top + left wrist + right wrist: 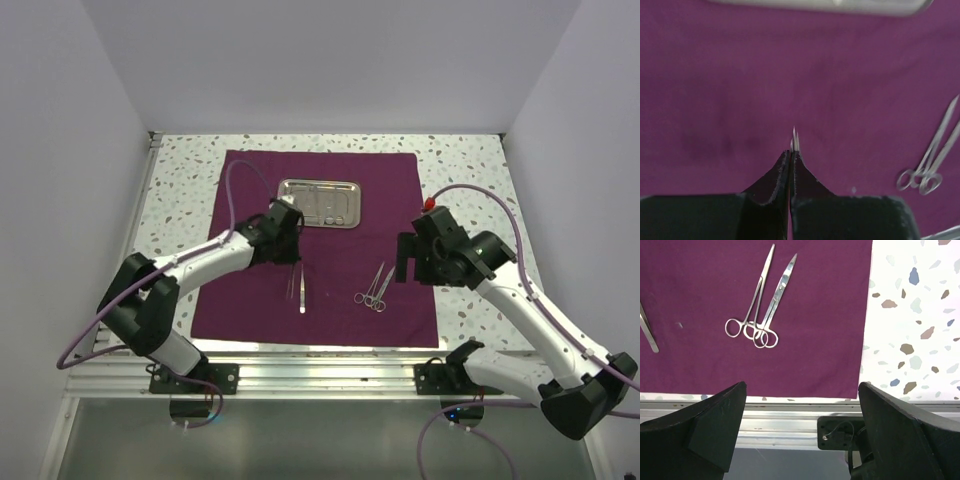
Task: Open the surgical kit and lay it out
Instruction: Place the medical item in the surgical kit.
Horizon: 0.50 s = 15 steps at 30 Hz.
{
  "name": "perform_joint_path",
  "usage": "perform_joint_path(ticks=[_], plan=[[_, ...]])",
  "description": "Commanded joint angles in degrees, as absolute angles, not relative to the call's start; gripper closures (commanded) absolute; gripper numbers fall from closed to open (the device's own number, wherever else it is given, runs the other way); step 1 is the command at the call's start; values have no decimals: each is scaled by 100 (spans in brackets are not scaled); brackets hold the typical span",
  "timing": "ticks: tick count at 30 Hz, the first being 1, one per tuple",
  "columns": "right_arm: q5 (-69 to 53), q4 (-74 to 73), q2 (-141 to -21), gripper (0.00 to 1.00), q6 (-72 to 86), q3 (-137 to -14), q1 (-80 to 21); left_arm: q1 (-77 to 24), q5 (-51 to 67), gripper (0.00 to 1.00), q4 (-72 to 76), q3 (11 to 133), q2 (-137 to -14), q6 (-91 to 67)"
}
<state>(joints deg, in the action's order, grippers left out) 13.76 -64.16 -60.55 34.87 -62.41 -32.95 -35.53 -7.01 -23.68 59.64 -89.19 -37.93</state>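
My left gripper (790,153) pinches a thin silver instrument (795,137) over the cloth (250,180); right gripper (802,386) spread wide over the cloth's right edge.

tray (820,5): blurred and cut off by the top edge in the left wrist view; contents too small to tell from above.
instrument (795,138): only its silver tips show past the closed fingers of the left gripper (791,154); rest hidden, kind unclear.
tweezers (650,335): cut off by the right wrist view's left edge.
silver piece (944,233): clipped at the left wrist view's bottom-right corner; cannot tell what.
cloth (390,200): left part hidden under the left arm (215,255).
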Motion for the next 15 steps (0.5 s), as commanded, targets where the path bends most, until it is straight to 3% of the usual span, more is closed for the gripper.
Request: perform_joint_path(ticks=[1,6,7,9,10,15], plan=[[1160,-6407,-5854,3,3305,-6152,-3278,-3937,-984,100,-1925,5346,-8737,-4719],[1160,-6600,-5696,3,3234,-6161,-3278,-4210,-1292,98,-1881,5238,-8841,-5018],[1160,-6627,-5687,3,3208,-6161,-3278,-4219,-1292,83,-1872,5282,-8903,-5036],[1195,-6706,-5660,3,3173,-6196,-3278,-4245,-1292,70,-1863,5370,-8938,-5019],[1213,-6723,-5651,3,3147,-6205,-3278,-4263,-1301,58,-1907,5501,-8965,-5019],[1336,-6750,-5678,2,3164,-6223,-3278,-4263,-1397,51,-2284,6019,-9000,-4756]])
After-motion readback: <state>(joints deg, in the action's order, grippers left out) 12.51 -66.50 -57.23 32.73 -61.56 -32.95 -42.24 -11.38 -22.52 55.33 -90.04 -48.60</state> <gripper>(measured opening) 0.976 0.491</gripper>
